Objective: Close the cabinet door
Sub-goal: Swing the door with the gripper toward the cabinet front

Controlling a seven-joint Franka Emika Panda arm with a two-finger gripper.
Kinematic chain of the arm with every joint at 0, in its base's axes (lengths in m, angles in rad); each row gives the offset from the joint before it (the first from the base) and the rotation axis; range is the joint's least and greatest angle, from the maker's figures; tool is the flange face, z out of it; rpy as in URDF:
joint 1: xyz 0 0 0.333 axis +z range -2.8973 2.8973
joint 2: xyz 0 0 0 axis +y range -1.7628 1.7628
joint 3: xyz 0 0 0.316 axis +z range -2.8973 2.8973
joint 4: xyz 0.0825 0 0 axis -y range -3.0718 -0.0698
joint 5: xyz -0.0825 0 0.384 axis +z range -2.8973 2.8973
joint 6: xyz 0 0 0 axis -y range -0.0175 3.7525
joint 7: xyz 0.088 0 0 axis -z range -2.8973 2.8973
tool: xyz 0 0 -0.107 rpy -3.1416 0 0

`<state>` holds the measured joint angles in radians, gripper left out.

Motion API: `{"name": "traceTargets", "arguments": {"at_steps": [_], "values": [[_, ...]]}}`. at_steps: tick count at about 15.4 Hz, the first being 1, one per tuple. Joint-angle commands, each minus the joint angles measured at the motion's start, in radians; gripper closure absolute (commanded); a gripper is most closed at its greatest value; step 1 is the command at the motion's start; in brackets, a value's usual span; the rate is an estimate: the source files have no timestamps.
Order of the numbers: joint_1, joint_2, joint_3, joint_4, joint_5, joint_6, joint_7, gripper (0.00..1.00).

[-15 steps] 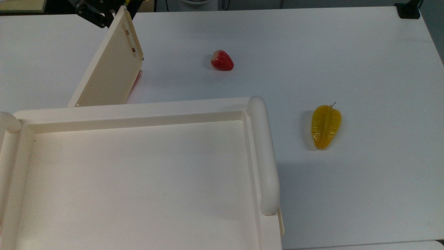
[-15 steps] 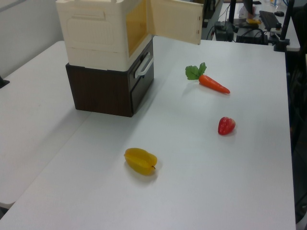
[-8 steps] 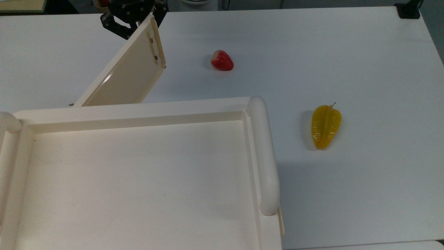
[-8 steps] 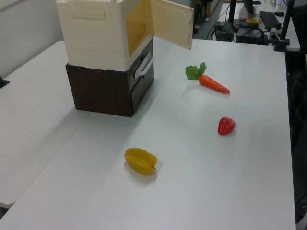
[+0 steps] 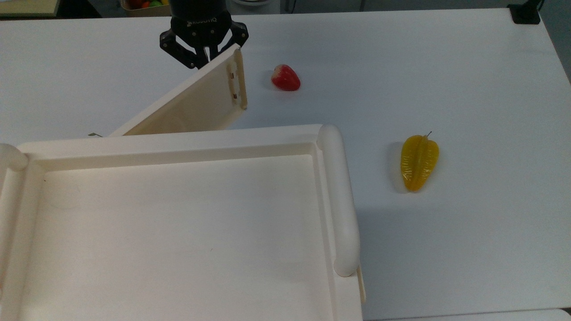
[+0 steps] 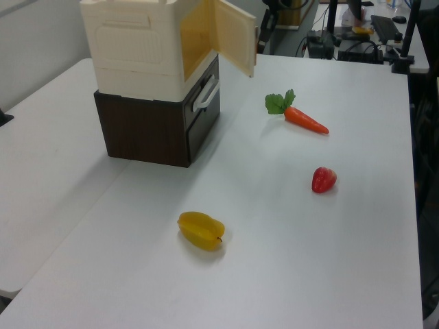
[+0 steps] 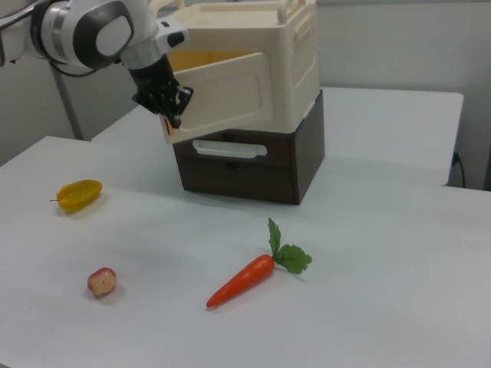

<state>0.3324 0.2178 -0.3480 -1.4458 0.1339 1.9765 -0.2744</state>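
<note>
Still ajar: cabinet door [image 5: 196, 104] (cabinet [image 7: 265, 69] interior unclear)

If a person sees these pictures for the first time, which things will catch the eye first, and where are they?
First comes the big cream cabinet, standing on a dark brown drawer unit, with its cabinet door half open. The black gripper is at the door's free edge, on the right view's left. On the white table, bright toy foods stand out: an orange carrot, a red strawberry and a yellow starfruit.
</note>
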Motion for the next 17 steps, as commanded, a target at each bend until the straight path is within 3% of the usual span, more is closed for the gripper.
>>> {"name": "traceTargets", "arguments": {"at_steps": [1,10,14,17], "values": [[0.048,0.012,-0.009,-0.008,0.012,0.077,0.133,0.96],[0.096,0.063,-0.008,0.002,0.013,0.310,0.287,0.95],[0.094,0.086,-0.005,0.005,0.013,0.393,0.310,0.85],[0.094,0.110,0.012,0.016,0.009,0.479,0.359,0.85]]}}
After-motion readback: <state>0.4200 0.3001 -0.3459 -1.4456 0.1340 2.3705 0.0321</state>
